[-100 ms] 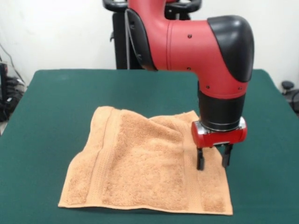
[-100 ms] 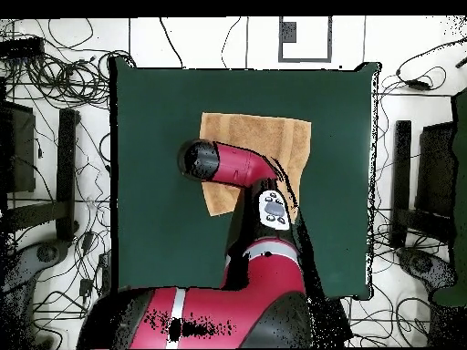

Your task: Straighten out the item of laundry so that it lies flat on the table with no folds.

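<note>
Towel mostly spread, one fold left at the far corner under the arm.

Your small orange-tan terry towel lies mostly flat near the middle of the dark green felt tabletop; a raised crease runs toward the corner beside the arm, so I'd judge flattening unfinished. Your red-and-black tool hangs just over the towel's edge strip beyond the ribbed band, fingers fully open, holding nothing visible.

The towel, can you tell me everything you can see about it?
The towel is orange-tan, fluffy terry cloth with ribbed bands near two opposite edges. It lies spread on the green table, mostly flat, but its far part is rumpled into a raised fold. The gripper stands open over the edge strip beyond the right band, tips at or just above the cloth.
</note>
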